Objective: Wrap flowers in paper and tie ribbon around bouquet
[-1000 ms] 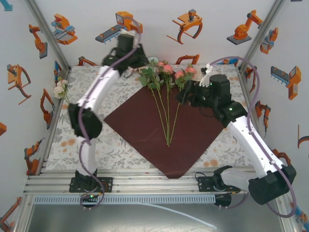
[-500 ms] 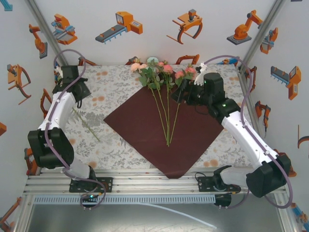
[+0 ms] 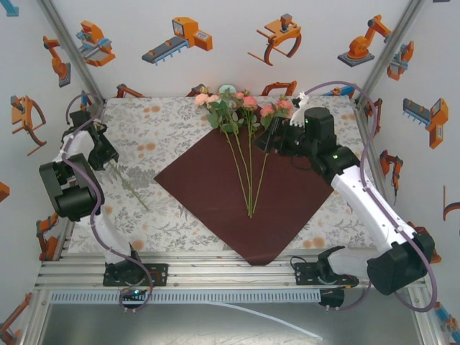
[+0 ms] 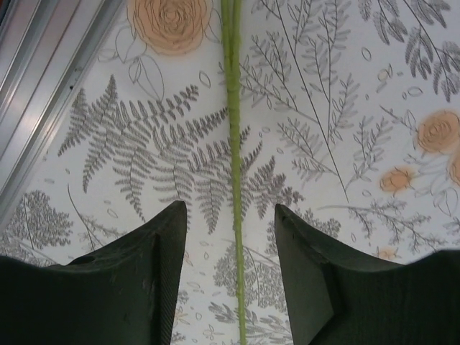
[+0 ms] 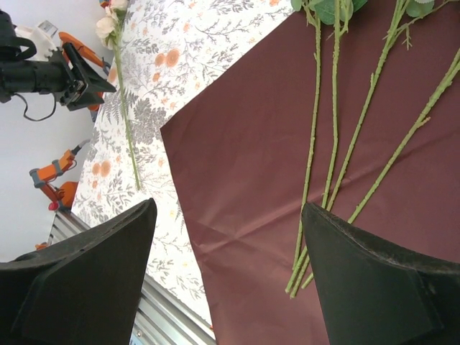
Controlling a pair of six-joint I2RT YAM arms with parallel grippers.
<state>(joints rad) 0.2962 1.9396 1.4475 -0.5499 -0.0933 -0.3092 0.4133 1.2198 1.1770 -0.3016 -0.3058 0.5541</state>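
From above, the dark red paper (image 3: 215,187) lies flat as a diamond in the middle of the patterned worktop (image 3: 165,122). The flowers (image 3: 251,165) lie on it, stems meeting near its centre and pink and peach blooms fanned past its far corner. The right fingers (image 3: 267,144) hang just beside the rightmost blooms. At the far left edge the left arm is folded up, its left fingers (image 3: 108,155) over the upper end of a single rose (image 3: 129,188) that lies slantwise on the bare worktop, well apart from the paper. In the left wrist view the left fingers (image 4: 144,287) stand partly open, one on each side of the single rose's thin green stem (image 4: 235,180). The stem lies on the worktop (image 4: 345,108) with a gap on both sides, so nothing is gripped. A metal rail (image 4: 43,86) crosses the upper left corner. In the right wrist view the right fingers (image 5: 79,280) are spread wide and hold nothing. Below them the paper (image 5: 244,158) carries four bare stems of the flowers (image 5: 334,108) that come together near the lower middle. The single rose (image 5: 126,122) lies on the worktop (image 5: 180,65) to the left, a pale bloom at its top end, near the left fingers (image 5: 86,75).
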